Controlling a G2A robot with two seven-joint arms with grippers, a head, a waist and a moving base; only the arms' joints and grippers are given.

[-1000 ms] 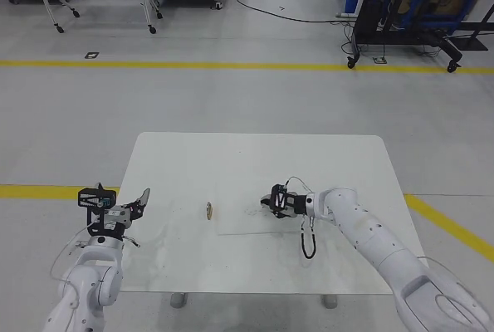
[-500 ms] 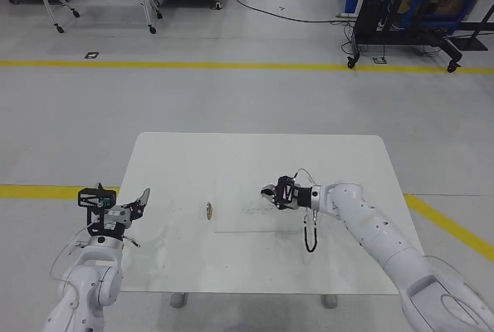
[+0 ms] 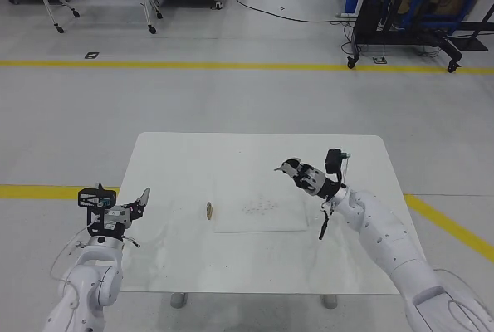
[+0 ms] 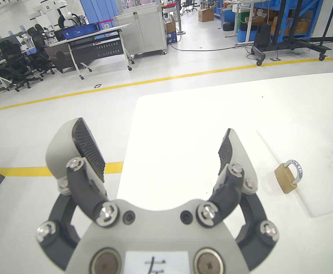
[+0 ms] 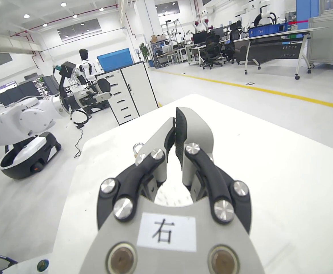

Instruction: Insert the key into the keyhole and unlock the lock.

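You are looking at one padlock point(image 4: 288, 176), brass body with a silver shackle, sitting at the edge of one thin white mat point(image 3: 263, 220) on the white tabletop point(image 3: 230, 158), roughly between the two arms. You are running two tools. The left tool point(image 4: 155, 132) is hanging at the tabletop's left edge, its ribbed fingers standing wide apart with nothing between them, the padlock lying near it. The right tool point(image 5: 175, 121) is hovering over the tabletop beyond the mat's far right corner, well apart from the padlock, with its pads pressing flat together. Whether a key is pinched between them is too small to tell. Writing: each tool's base is carrying one white label with a single dark character, one on the left point(image 4: 156, 263) and one on the right point(image 5: 166, 231), two labels in all. The mat is showing a patch of faint dark scuff marks near its middle.
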